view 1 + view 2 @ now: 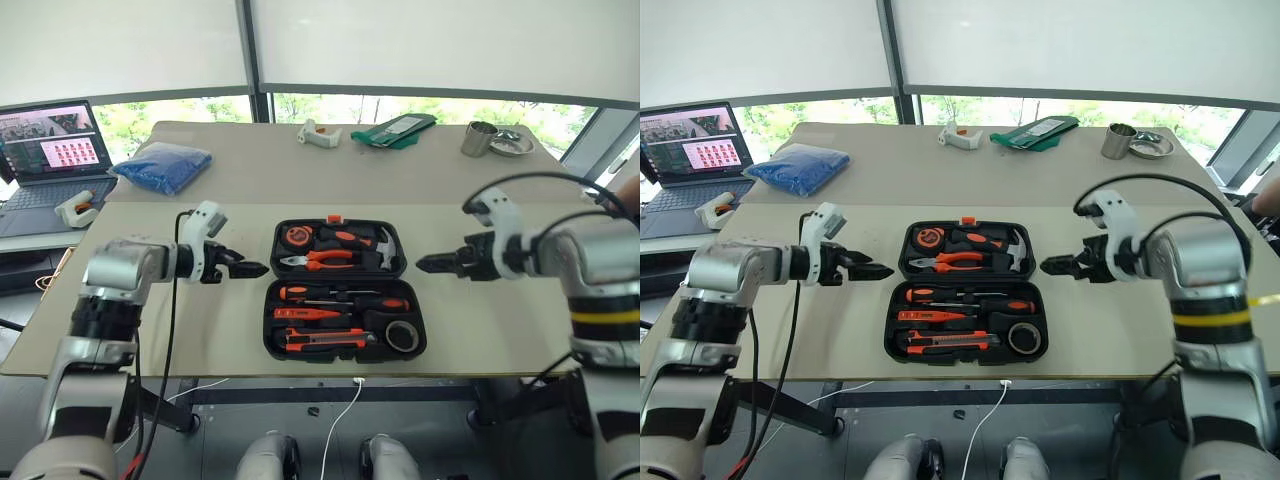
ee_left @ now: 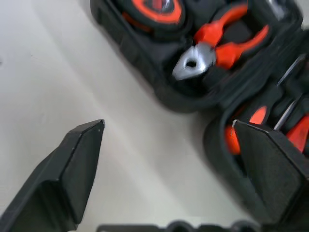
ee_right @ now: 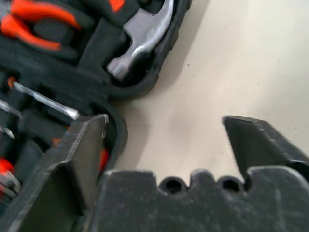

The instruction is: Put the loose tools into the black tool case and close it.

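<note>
Fingers stand wide apart on the left gripper (image 1: 255, 268) and the right gripper (image 1: 428, 263), both empty, one on each side of the black tool case (image 1: 343, 290). The case lies open and flat on the table (image 1: 200, 330), with the tools in its slots. Farther back are a blue bag (image 1: 163, 166), a laptop (image 1: 52, 150), a metal cup (image 1: 479, 138) and a green thing (image 1: 394, 130), none of them between the grippers and the case.

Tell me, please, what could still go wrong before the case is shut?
1. The case lies open with tools seated in both halves; a screwdriver or the tape roll sitting proud could block the lid.
2. Both grippers, left and right, flank the hinge line with jaws open, so uneven pushes might slide the case instead of folding it.
</note>
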